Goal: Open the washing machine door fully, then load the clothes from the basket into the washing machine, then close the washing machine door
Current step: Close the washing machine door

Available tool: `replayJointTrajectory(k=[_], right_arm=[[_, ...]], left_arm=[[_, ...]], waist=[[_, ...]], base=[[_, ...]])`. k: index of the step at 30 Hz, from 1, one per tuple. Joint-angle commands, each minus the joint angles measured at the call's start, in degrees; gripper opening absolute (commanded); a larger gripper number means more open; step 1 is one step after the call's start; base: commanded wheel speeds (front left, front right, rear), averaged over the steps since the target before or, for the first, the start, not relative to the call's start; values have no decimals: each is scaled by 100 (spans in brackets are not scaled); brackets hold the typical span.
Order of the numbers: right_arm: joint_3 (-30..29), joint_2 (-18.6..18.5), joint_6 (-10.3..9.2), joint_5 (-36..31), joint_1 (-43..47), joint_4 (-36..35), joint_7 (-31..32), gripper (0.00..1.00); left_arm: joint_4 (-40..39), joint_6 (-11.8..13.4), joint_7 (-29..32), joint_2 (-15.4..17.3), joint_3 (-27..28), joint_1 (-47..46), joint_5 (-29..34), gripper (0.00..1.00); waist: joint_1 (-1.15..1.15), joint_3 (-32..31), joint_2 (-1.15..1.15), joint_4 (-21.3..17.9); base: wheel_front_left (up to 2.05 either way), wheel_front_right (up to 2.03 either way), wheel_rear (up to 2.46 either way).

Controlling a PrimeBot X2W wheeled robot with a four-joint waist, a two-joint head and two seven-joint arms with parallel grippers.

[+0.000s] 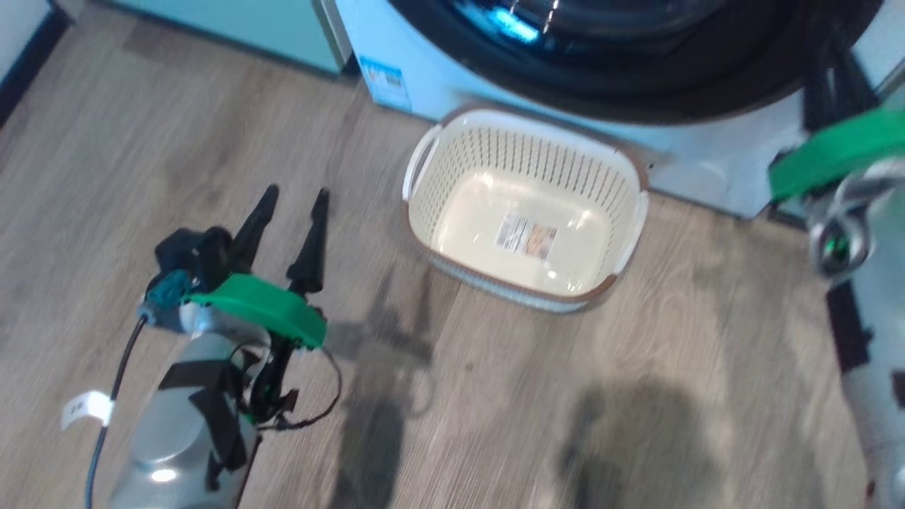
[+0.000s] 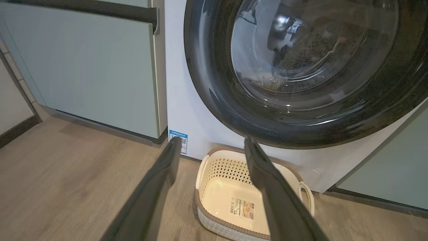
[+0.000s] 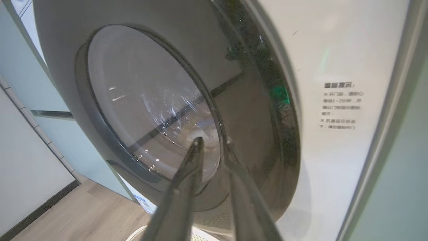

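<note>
The washing machine door (image 2: pixel 234 110) lies flush against the white washing machine (image 2: pixel 187 110), its black rim and glass bowl (image 2: pixel 301 50) showing the steel drum behind. The cream basket (image 1: pixel 452 141) stands on the floor just in front of it, with nothing in it but the label (image 1: pixel 527 237). No clothes are in sight. My left gripper (image 1: pixel 293 201) hovers open over the floor left of the basket. My right gripper (image 3: pixel 214 142) points at the door's rim (image 3: pixel 260 100) near the glass, its fingers a narrow gap apart and holding nothing.
Pale teal cabinets (image 2: pixel 83 73) flank the washer on the left and another (image 2: pixel 394 167) on the right. A dark skirting (image 2: pixel 16 130) runs along the left wall. Wood floor (image 1: pixel 495 410) spreads in front of the basket. My right arm's green wrist piece (image 1: pixel 834 152) is beside the door.
</note>
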Motion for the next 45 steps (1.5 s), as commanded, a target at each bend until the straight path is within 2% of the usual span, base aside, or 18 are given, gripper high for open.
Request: replayJointTrajectory(k=[1,2,8,14,27,33,45], right_arm=[[152,76,-19,77,26,-253,-31,69],[291,76,-19,242,303,-380,-31,100],[370,76,-19,572,1133,-698,-31,100],[-71,76,-19,526,1912,-1023,-31,100],[-1020,76,-19,231,3398,-1787,-31,100],[-1019,76,-19,150,3945,-2074,-31,100],[-844,76,-19,132,4666,-2507,-31,100]], left_arm=[[-121,-7,-36,273,228,-4,-22,100],[-90,-7,-36,339,258,36,-34,100],[75,-7,-36,519,411,219,-113,100],[208,-7,-36,705,567,472,-170,100],[183,-7,-36,985,611,829,-278,100],[210,-7,-36,1015,641,905,-300,100],[281,-7,-36,931,770,1272,-225,100]], waist=[[0,-283,0,-83],[0,-489,0,-150],[0,-1119,0,-424],[0,-1599,0,-735],[0,-2016,0,-1309],[0,-2108,0,-1485],[0,-2268,0,-1579]], base=[[0,0,0],[0,0,0],[0,0,0],[0,0,0],[0,0,0],[0,0,0],[0,0,0]])
